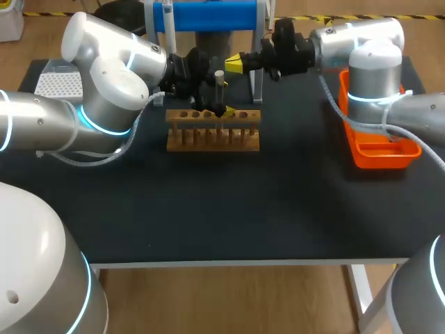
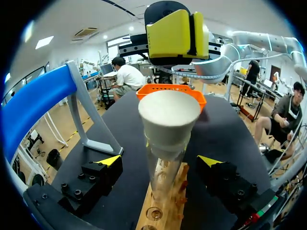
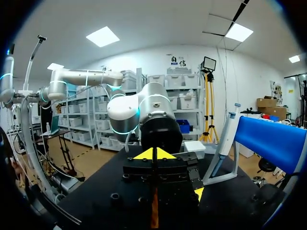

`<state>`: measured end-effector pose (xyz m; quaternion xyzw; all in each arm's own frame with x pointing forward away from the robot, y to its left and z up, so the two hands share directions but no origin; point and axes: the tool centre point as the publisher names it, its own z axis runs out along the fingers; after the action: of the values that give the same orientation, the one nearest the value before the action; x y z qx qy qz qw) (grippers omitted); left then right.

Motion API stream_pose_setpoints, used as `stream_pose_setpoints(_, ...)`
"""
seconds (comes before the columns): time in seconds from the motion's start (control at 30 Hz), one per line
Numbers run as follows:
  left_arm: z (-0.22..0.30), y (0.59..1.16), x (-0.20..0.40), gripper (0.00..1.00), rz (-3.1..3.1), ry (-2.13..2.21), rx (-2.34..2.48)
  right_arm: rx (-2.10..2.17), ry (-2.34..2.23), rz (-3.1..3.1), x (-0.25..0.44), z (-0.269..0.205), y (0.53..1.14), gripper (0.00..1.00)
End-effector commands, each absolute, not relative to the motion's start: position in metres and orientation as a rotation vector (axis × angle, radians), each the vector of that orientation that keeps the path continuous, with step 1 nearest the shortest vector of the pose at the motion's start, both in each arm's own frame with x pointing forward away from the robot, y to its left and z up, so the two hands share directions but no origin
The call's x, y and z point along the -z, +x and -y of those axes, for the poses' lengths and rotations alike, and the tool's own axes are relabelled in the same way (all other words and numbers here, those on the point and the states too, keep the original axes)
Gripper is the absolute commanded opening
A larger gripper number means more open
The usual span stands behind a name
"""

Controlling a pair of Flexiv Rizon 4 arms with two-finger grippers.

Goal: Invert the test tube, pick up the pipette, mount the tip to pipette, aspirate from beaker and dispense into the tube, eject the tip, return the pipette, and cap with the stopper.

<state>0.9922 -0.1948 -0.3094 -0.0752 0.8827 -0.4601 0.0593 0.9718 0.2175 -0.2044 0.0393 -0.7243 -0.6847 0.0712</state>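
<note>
A glass test tube [image 1: 220,90] stands upright in the wooden rack [image 1: 212,132], with a pale stopper [image 2: 169,117] sitting in its mouth. My left gripper [image 2: 159,163] is open, its yellow-tipped fingers [image 2: 109,160] wide on either side of the tube and clear of the glass. Just above the stopper, my right gripper [image 1: 234,65] is shut on nothing; the left wrist view shows its tips [image 2: 177,33] pressed together. The pipette [image 3: 224,139] hangs on the blue stand [image 1: 208,15] behind the rack.
An orange tray [image 1: 381,149] sits at the table's right under my right arm. A white tip box [image 1: 59,85] is at the far left, behind my left arm. The stand's grey legs [image 2: 88,124] rise close beside the left gripper.
</note>
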Motion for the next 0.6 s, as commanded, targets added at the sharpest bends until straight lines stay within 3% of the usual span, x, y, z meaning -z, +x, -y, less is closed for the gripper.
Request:
stream_pose_setpoints(0.03, 0.195, 0.993, 0.309, 1.00, -2.677, -0.227, 1.391, 2.057, 0.123, 2.173, 0.207, -0.221, 0.973, 0.00)
stream_pose_setpoints(0.6, 0.195, 0.993, 0.309, 1.00, -2.677, -0.227, 1.391, 2.048, 0.135, 2.152, 0.213, -0.233, 0.973, 0.00)
